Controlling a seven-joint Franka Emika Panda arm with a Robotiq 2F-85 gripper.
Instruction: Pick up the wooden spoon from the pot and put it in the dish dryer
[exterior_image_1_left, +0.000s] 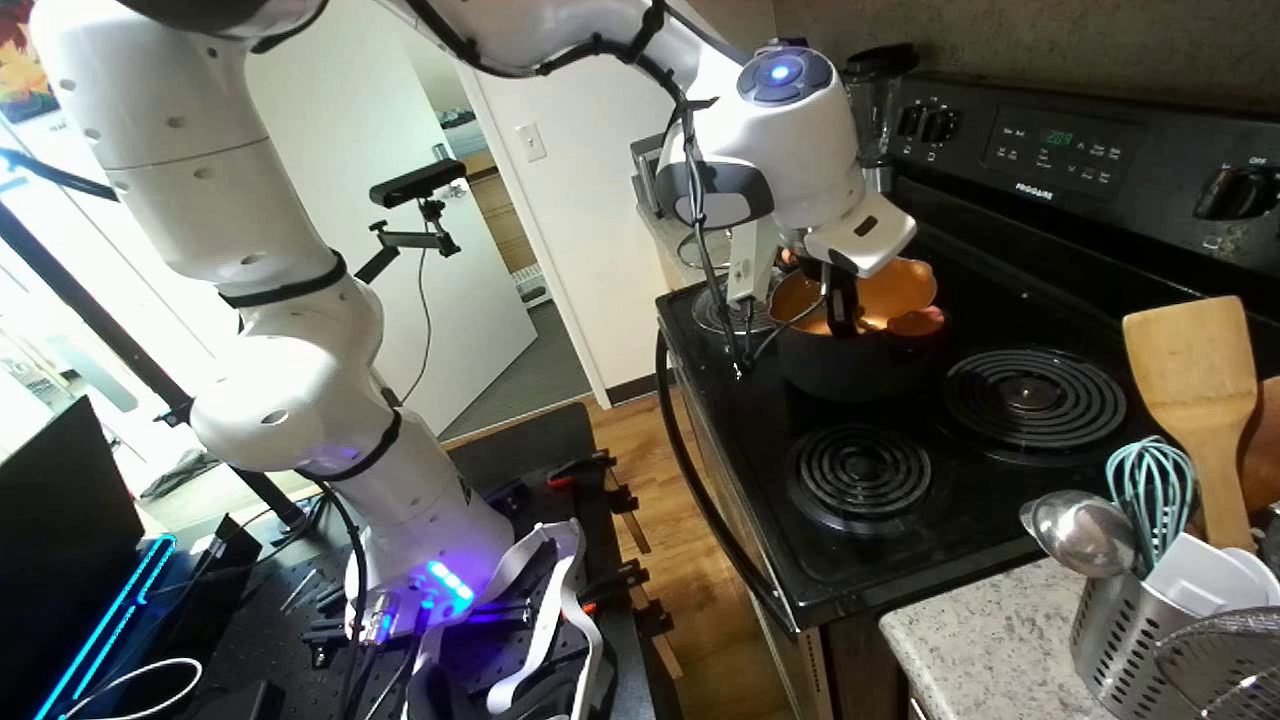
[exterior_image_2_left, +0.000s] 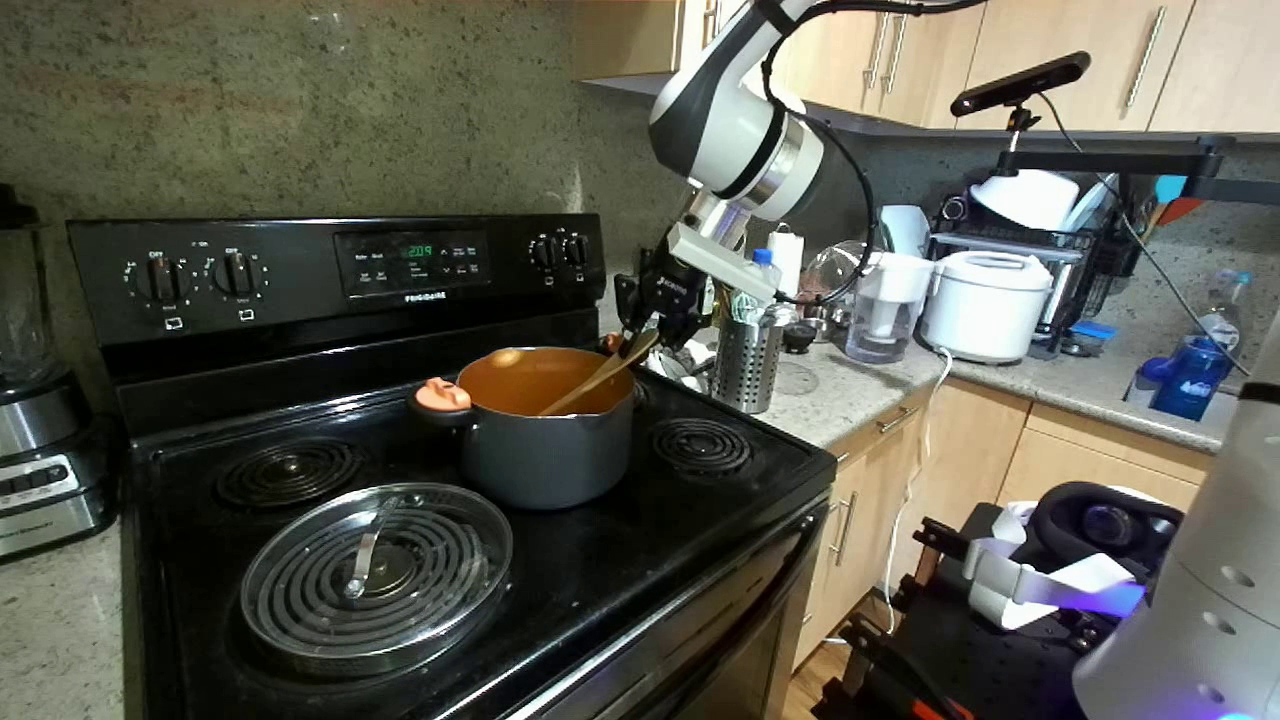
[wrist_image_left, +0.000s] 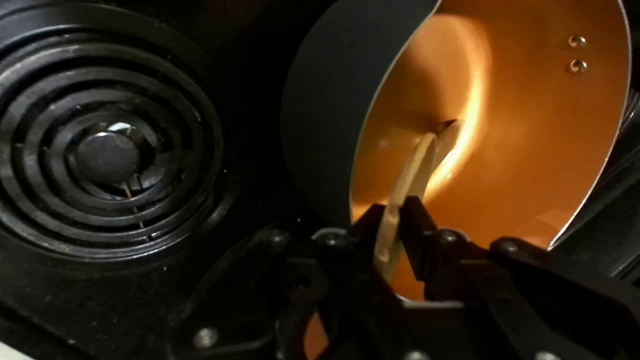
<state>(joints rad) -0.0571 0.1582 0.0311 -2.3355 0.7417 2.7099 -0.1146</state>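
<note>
The wooden spoon (exterior_image_2_left: 597, 384) leans in the pot (exterior_image_2_left: 545, 460), its lower end on the orange inside and its handle rising over the rim. My gripper (exterior_image_2_left: 648, 335) is at the upper handle, above the pot's edge. In the wrist view the fingertips (wrist_image_left: 393, 212) are closed on both sides of the spoon (wrist_image_left: 411, 167). In an exterior view the gripper (exterior_image_1_left: 843, 315) hangs over the pot (exterior_image_1_left: 850, 370) and mostly hides the spoon. The utensil holder (exterior_image_1_left: 1120, 630), a slotted metal caddy, stands on the counter; it also shows in an exterior view (exterior_image_2_left: 748, 365).
A wooden spatula (exterior_image_1_left: 1195, 390), teal whisk (exterior_image_1_left: 1150, 490) and metal ladle (exterior_image_1_left: 1085, 535) stick up from the caddy. A glass lid (exterior_image_2_left: 375, 580) lies on a burner. A blender (exterior_image_2_left: 45, 440) stands beside the stove. A water pitcher (exterior_image_2_left: 888, 310) and white cooker (exterior_image_2_left: 985, 305) stand beyond the caddy.
</note>
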